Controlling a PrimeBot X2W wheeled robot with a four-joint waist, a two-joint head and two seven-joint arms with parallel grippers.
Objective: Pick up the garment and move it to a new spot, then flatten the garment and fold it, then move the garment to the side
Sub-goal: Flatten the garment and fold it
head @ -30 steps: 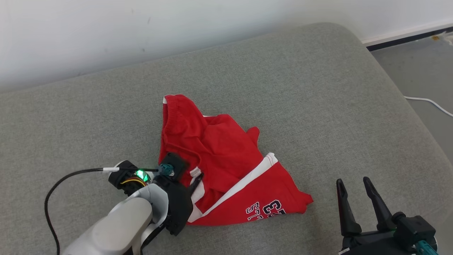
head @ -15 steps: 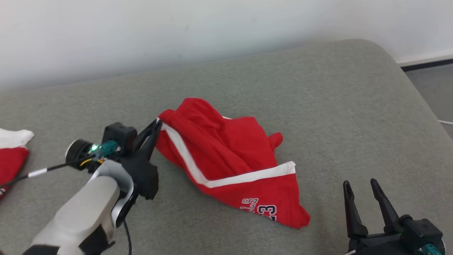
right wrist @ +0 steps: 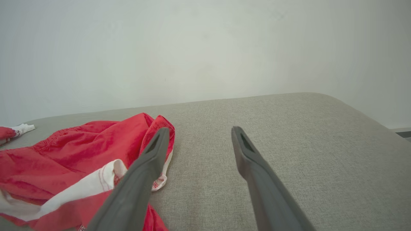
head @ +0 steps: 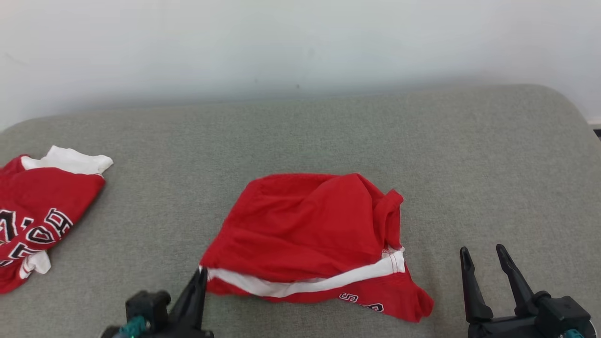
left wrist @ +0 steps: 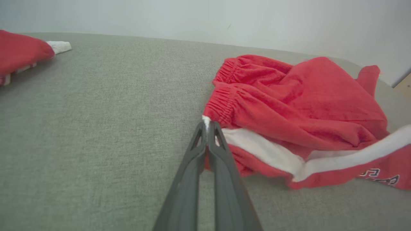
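The garment (head: 314, 234) is a pair of red shorts with a white side stripe, lying crumpled in the middle of the grey cushion (head: 300, 131). My left gripper (head: 201, 273) is shut on the garment's near left corner, at the end of the white stripe by the elastic waistband (left wrist: 224, 99). In the left wrist view the left gripper (left wrist: 208, 123) pinches that corner just off the surface. My right gripper (head: 483, 251) stands open at the lower right, empty, a little right of the garment's (right wrist: 80, 154) edge; in its own view the right gripper (right wrist: 199, 130) points over bare cushion.
A second red and white garment with black lettering (head: 42, 211) lies at the cushion's far left (left wrist: 22, 51). A pale wall (head: 300, 42) runs behind the cushion. The cushion's rounded right edge (head: 582, 117) drops off at the far right.
The head camera has swung left and the whole picture shifted. My left gripper closed on the garment's corner and pulled it toward me. The right gripper stayed open.
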